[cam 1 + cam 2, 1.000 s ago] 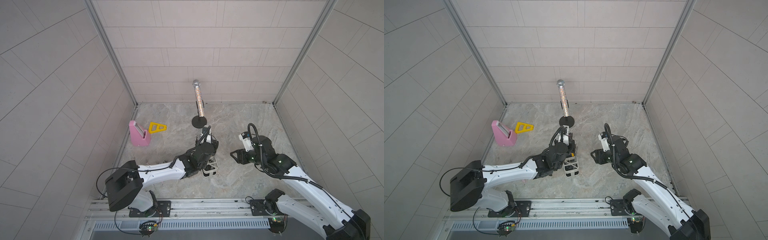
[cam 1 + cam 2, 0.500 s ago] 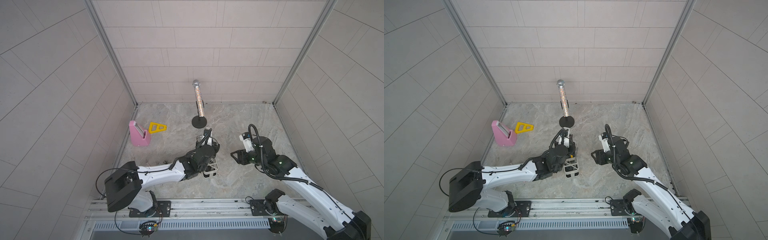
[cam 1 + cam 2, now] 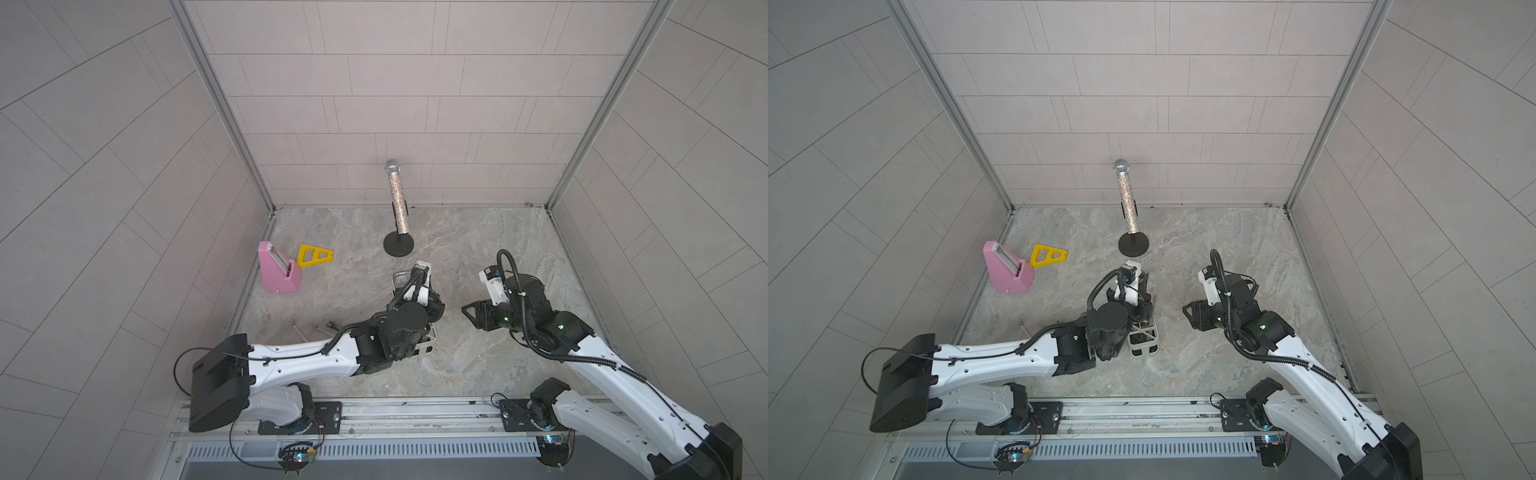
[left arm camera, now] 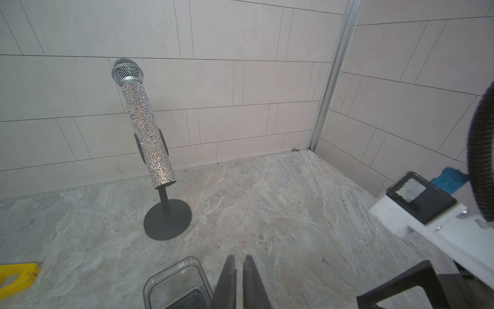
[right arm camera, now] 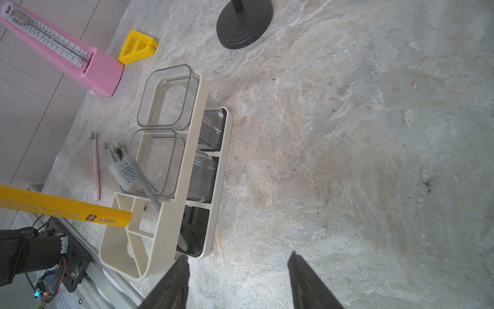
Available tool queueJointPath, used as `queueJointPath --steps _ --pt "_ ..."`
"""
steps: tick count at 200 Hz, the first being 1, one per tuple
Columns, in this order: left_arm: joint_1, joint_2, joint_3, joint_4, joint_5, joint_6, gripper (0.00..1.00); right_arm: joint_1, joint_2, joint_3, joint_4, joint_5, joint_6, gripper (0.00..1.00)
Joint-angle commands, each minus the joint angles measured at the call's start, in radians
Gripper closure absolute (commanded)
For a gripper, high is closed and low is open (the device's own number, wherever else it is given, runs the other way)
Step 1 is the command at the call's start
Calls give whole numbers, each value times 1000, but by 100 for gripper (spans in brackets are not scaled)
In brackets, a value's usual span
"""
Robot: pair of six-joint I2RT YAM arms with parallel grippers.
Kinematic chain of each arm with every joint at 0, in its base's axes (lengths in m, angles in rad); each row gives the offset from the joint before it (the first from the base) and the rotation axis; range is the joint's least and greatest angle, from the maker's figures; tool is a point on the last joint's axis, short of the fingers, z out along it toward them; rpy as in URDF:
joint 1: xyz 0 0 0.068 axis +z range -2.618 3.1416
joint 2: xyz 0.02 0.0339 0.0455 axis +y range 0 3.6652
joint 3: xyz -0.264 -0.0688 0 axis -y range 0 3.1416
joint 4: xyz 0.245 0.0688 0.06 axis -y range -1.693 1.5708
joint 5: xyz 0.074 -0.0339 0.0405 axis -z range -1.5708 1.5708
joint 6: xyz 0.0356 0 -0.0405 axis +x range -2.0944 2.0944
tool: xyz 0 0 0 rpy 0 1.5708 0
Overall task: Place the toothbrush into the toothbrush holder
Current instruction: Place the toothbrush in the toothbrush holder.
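Note:
The cream-white toothbrush holder (image 5: 187,149) stands on the stone floor with two clear boxes in it. A grey toothbrush (image 5: 139,176) leans in its open end compartment, bristle head up, and no gripper touches it. My left arm hangs over the holder (image 3: 430,343) in both top views and hides most of it. The left gripper (image 4: 239,258) is shut and empty, just past the holder's clear box (image 4: 173,283). My right gripper (image 5: 238,256) is open and empty, low over bare floor beside the holder's end. In a top view the right gripper (image 3: 469,313) sits to the holder's right.
A pink toothbrush (image 5: 96,171) and grey ones (image 5: 113,149) lie on the floor left of the holder. A glittery microphone on a black stand (image 3: 398,245) is behind it. A pink metronome and a yellow triangle (image 3: 313,254) sit by the left wall. A yellow bar (image 5: 64,208) crosses the right wrist view.

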Motion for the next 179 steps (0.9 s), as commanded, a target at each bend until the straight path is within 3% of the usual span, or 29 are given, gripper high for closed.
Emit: queueJointPath --steps 1,111,179 --pt "-2 25 13 29 -36 39 100 -4 -19 -10 3 15 9 39" --pt "-9 126 -62 245 -105 77 100 -5 -6 -22 19 15 7 39" --pt "-10 166 -119 279 -133 41 97 -5 0 -30 25 18 3 39"
